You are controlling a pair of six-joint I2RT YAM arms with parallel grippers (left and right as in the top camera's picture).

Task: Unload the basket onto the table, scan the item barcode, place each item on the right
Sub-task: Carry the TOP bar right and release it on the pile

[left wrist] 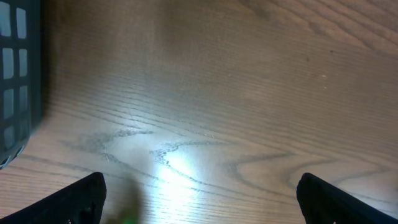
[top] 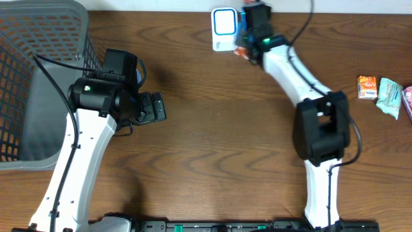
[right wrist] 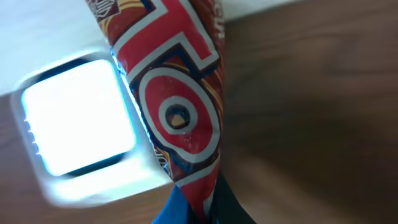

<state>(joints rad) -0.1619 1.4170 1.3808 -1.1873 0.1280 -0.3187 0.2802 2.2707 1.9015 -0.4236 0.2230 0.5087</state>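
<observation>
A grey plastic mesh basket sits far left. A small orange packet and a pale green packet lie far right on my brown wooden table. My right gripper pinches a glossy red, white and blue foil packet just before the white scanner box with its glowing window; the lettering is unreadable. My left gripper hangs spread wide.

Basket at far left corner of table. Left gripper just right of basket, over bare wood. Scanner at far edge, near centre. Right gripper just right of scanner, holding packet in front of it; contact unclear. Three small packs near right edge, well apart from scanner.
</observation>
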